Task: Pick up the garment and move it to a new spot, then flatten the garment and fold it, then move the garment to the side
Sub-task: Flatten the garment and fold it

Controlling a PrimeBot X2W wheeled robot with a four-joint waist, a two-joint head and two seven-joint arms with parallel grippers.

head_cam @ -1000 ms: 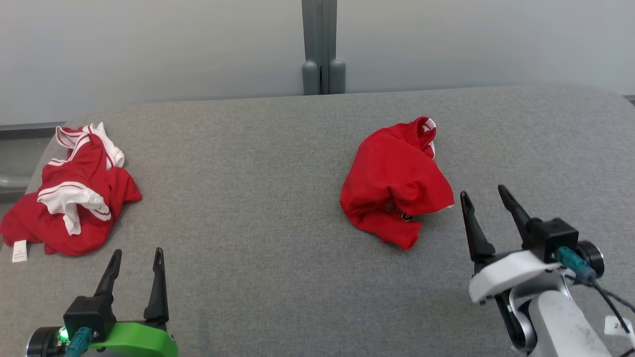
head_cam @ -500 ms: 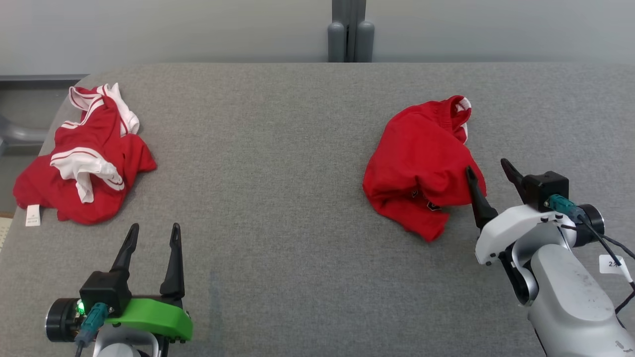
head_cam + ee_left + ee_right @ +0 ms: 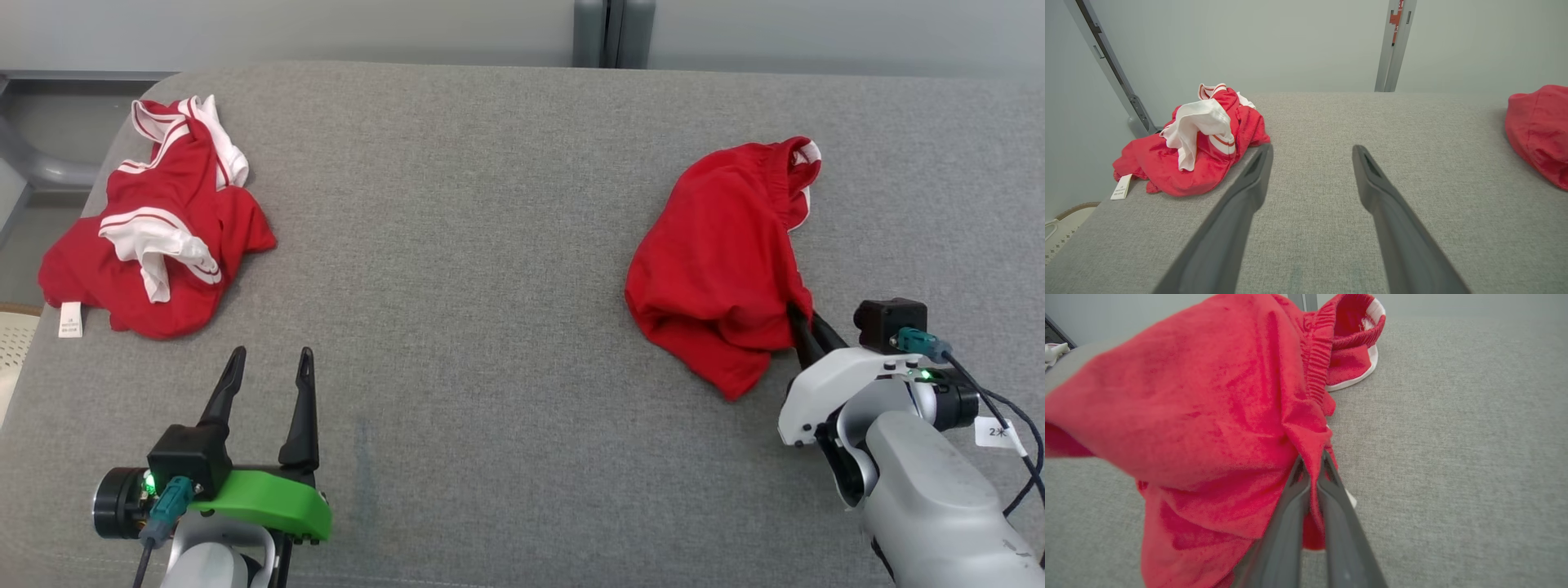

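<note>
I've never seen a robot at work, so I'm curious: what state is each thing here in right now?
red shorts: crumpled, one fold pinched by the right gripper.
right gripper: shut on the red shorts.
left gripper: open, holding nothing.
red-and-white garment: crumpled in a heap, untouched.

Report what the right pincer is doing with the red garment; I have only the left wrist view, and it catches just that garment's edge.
Observer: The right pincer is shut on a fold at the near edge of the red garment.
Operator: Say where the waistband is.
Observer: The elastic waistband is at the far end, away from the grip, with white trim beside it.
Operator: Describe how the cloth lies.
Observer: It is crumpled in a heap, not spread flat, on the grey table.
</note>
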